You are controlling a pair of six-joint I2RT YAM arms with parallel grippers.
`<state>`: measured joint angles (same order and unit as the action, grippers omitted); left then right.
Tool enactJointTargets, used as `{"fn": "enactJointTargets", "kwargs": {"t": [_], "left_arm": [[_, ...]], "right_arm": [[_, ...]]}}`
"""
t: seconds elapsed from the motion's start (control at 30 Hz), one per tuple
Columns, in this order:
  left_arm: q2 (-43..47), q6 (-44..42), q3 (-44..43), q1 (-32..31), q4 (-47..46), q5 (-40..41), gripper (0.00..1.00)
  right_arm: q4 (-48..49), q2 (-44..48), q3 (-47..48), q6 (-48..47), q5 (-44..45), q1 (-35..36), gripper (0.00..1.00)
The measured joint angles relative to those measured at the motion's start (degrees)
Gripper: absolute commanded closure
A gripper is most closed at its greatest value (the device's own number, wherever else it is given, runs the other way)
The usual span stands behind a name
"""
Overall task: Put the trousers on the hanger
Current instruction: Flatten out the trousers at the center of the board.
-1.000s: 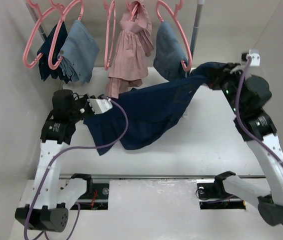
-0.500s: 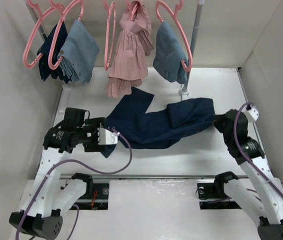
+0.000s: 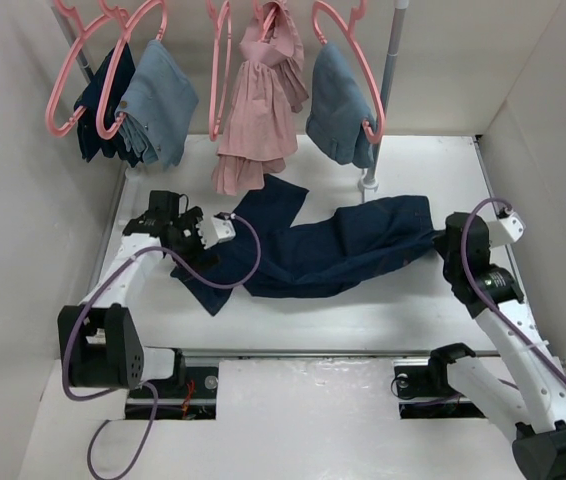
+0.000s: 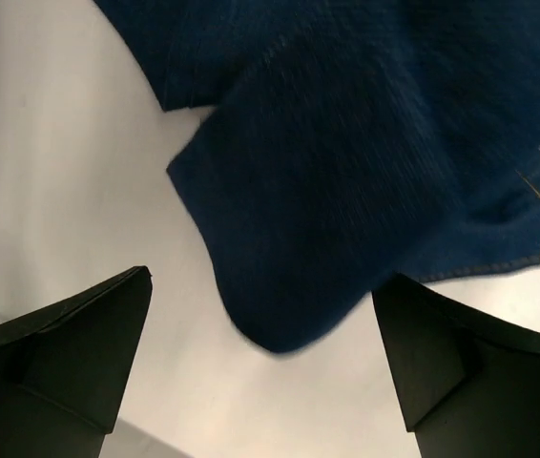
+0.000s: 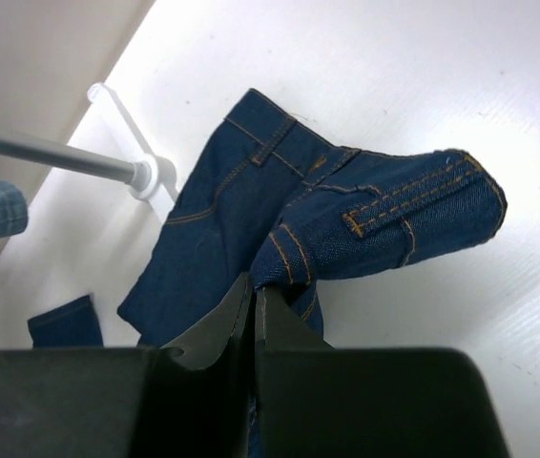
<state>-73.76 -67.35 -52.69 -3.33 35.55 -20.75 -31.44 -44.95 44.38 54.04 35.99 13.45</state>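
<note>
Lying on the bench [image 3: 413, 305], the trousers [image 3: 333, 255] are pinched by the right gripper [image 3: 441, 245], jaws tight; the left gripper [image 3: 189, 241] has jaws wide open.

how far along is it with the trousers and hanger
Done: nothing yet; the trousers lie on the table. In hand: right jaws shut on the waistband, left jaws open over a leg. Left: lift and drape them over an empty pink hanger.
</note>
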Motion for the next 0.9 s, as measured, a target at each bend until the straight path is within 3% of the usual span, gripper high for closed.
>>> {"fn": "enactJointTargets", "kwargs": {"t": [0.03,0.1,0.2,0.23,0.33,0.47,0.63,0.67,0.7,0.73,0.8,0.83,0.9], "left_arm": [[-0.85,0.26,0.50,0.02,-1.51,-0.20,0.04],[-2.91,0.55,0.72,0.02,-3.17,-1.07,0.24],[-5.70,0.68,0.68,0.02,-2.91,-4.11,0.98],[-6.21,0.76,0.68,0.02,-2.51,-4.87,1.00],[-6.51,2.69,-0.09,0.44,-2.32,-5.49,1.00],[-3.96,11.32,-4.04,4.76,-7.23,-2.97,1.00],[9.57,21.44,-4.57,7.91,-21.27,5.62,0.99],[13.33,23.15,-2.71,7.28,-25.07,6.95,0.90],[16.81,24.09,-0.57,6.73,-27.12,7.72,0.71],[20.17,25.20,2.58,6.23,-28.61,8.04,0.61],[26.51,27.63,9.27,5.51,-28.30,7.98,0.38],[28.50,28.79,12.26,5.29,-26.27,7.50,0.22],[30.40,28.72,15.76,5.25,-21.16,6.19,0.10]], "right_arm": [[0.68,-0.04,0.00,-0.66,-0.26,0.00,1.00],[2.38,-0.17,-0.02,-2.03,-1.03,0.00,1.00],[4.52,-0.92,-0.02,-4.33,-2.05,0.00,1.00],[5.49,-1.38,-0.02,-5.20,-2.45,0.00,1.00],[8.57,-3.50,0.02,-8.04,-4.07,0.00,1.00],[12.48,-7.72,1.33,-12.11,-7.45,0.00,1.00],[16.39,-11.19,3.93,-15.54,-11.80,0.02,1.00],[17.05,-11.41,4.09,-15.93,-12.44,0.02,1.00],[17.51,-11.69,4.22,-16.26,-12.83,0.00,1.00],[17.92,-11.93,4.28,-16.57,-13.16,0.00,1.00],[18.49,-12.57,4.33,-16.98,-13.99,0.00,1.00],[18.60,-12.87,4.33,-17.22,-14.32,0.00,1.00],[18.53,-12.98,4.33,-17.81,-15.08,0.02,1.00]]}}
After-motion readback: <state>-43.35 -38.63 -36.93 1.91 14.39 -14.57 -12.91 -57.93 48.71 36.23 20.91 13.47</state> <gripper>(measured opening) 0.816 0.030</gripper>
